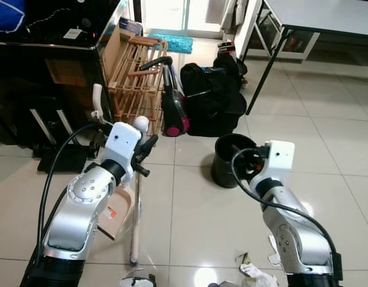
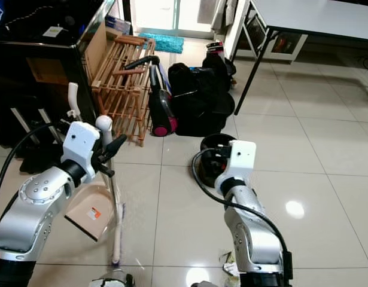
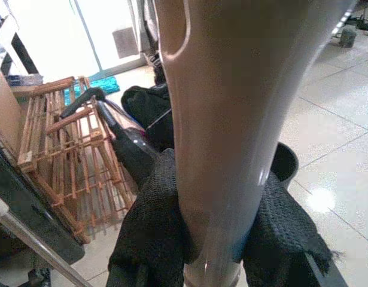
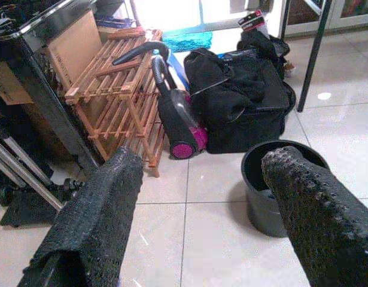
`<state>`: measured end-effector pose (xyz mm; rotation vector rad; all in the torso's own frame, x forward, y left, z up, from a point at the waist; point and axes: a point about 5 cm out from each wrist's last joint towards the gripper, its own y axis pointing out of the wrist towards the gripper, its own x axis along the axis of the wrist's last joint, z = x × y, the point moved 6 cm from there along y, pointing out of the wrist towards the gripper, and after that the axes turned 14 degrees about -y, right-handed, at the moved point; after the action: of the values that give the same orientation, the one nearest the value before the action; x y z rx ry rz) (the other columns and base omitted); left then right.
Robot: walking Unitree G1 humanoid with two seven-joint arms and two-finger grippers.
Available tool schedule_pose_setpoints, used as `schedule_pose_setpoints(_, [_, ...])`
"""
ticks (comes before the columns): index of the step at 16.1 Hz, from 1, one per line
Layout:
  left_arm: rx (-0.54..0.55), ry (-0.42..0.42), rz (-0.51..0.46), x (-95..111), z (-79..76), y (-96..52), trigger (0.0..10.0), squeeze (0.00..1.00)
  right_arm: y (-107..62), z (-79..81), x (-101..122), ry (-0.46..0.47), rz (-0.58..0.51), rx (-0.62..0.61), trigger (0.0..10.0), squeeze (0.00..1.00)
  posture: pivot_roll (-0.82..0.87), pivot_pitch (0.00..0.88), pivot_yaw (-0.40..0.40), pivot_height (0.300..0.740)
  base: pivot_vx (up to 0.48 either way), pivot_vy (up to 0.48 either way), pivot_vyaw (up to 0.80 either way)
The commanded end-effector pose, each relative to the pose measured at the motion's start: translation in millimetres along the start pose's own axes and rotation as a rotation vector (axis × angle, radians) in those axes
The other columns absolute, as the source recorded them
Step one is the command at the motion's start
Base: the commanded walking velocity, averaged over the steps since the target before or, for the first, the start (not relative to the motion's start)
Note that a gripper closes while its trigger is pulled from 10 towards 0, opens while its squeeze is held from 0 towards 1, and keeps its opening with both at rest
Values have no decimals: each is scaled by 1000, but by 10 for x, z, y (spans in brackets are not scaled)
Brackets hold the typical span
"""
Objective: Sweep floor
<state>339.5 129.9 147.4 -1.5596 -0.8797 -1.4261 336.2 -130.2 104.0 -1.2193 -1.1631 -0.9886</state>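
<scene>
Paper scraps (image 1: 255, 272) lie on the tile by my feet, unswept. Left gripper (image 1: 143, 156) clamps the broom handle (image 1: 136, 203) upright; right gripper (image 4: 201, 203) spread, idle. Next: drag bristles toward scraps.

Two black fingers (image 3: 154, 239) clamp a beige broom handle (image 3: 231, 119), with a wooden rack (image 3: 64, 155) and black bin (image 3: 285, 164) behind.

Head views look down on the tiled floor; the bin (image 1: 231, 160) sits mid-frame. Both wrist views face it too, the left perhaps nearest, pressed against a handle (image 3: 231, 119).
</scene>
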Motion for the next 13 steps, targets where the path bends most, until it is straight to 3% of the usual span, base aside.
schedule_pose_setpoints(1, [-43,8,-22,85,-93,13,10000,0,-4,-68,-18,3,8,-19,10000,0,128,121,-75,740,0,0,0])
schedule_pose_setpoints(7, [-178,45,-26,153,-214,28,10000,0,8,41,117,-29,-72,91,10000,0,130,117,-78,740,0,0,0])
schedule_pose_setpoints(9, [-310,54,-56,253,-307,-7,10000,0,12,117,201,-75,-116,159,10000,0,129,114,-79,740,0,0,0])
schedule_pose_setpoints(11, [-390,55,-75,337,-307,-39,10000,0,19,151,265,-92,-148,197,10000,0,131,111,-82,740,0,0,0])
schedule_pose_setpoints(13, [-501,22,-109,547,-263,-92,10000,0,15,188,337,-118,-187,257,10000,0,132,108,-82,740,0,0,0])
